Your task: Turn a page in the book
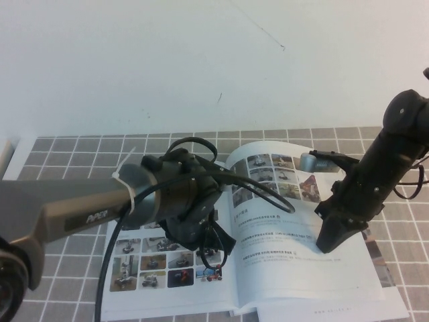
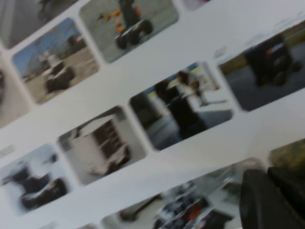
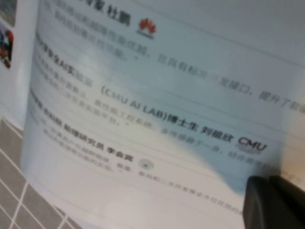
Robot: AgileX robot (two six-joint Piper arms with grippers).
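- Counting from the high view, we are seeing one book (image 1: 268,268), two arms with two grippers, and one tiled mat (image 1: 67,151) under it all.
- We are finding the book lying open on the mat, near the middle of the table, its spine running away from the robot.
- We are reading the page (image 1: 151,265) as the left-hand leaf, lying flat, glossy white, showing a grid of small colour photos of wheeled robots; the left wrist view is showing those photos (image 2: 181,107) up close.
- We are seeing the right-hand leaf (image 1: 288,231) curving up near the spine, carrying a few photos at the top and lines of black text below.
- We are placing the left gripper (image 1: 213,251) low over the page beside the spine; its jaws are closed, holding nothing.
- We are placing the right gripper (image 1: 328,238) tip-down on the right-hand leaf; its jaws, again, are closed, holding nothing.
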